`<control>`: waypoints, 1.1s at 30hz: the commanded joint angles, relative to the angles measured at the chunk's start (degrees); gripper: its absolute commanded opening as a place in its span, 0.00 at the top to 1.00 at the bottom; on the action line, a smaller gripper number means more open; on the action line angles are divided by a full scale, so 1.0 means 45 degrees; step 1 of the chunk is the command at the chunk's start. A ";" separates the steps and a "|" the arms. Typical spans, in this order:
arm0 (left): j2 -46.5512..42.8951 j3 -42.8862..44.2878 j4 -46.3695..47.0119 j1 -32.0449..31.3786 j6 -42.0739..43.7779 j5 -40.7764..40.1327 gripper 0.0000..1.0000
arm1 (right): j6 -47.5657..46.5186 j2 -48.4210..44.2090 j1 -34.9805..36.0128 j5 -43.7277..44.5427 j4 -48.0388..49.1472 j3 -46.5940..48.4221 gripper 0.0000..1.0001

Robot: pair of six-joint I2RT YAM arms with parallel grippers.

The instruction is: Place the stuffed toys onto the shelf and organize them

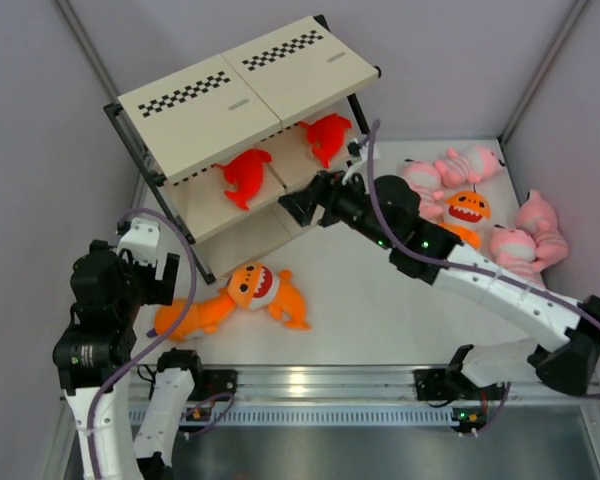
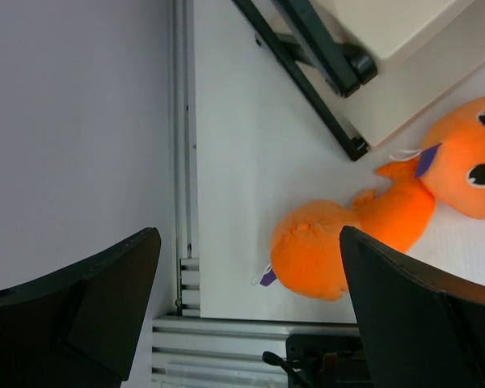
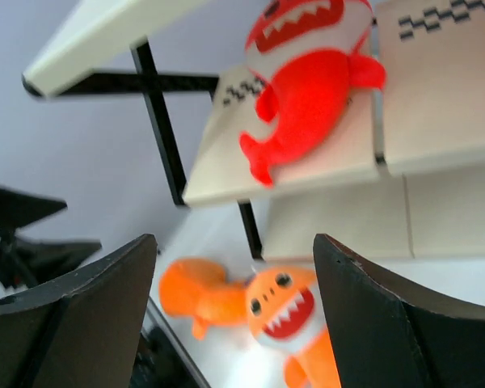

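Two red plush sharks (image 1: 243,175) are sitting on the black-framed beige shelf (image 1: 240,95) at upper left, but orange plush sharks (image 1: 258,290) and pink plush animals (image 1: 525,240) are lying on the white desk (image 1: 380,300) at bottom and right, and the left pincer (image 2: 249,234) and right pincer (image 3: 234,241) are gaping apart, empty.

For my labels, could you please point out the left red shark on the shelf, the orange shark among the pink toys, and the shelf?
left red shark (image 1: 245,176), top view, body.
orange shark (image 1: 467,208), top view, face.
shelf (image 1: 195,135), top view, top board.
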 commanded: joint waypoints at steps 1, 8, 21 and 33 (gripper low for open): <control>-0.0357 -0.1167 0.0130 0.0026 0.0537 -0.1016 0.01 | -0.1793 -0.1664 0.0294 0.0165 -0.2612 -0.2000 0.21; -0.1352 -0.3942 0.0228 0.0261 0.0675 -0.2559 0.01 | -0.1794 -0.2316 0.1014 -0.0225 -0.1563 -0.6299 0.14; -0.1745 -0.5372 0.0541 0.1198 -0.0048 -0.1682 0.01 | -0.0058 0.3030 0.1603 -0.2882 0.6349 -0.8783 0.19; -0.1764 -0.5275 0.0541 0.1238 -0.0029 -0.1525 0.01 | 0.0589 0.3824 0.1583 -0.1300 0.6202 -0.8197 1.00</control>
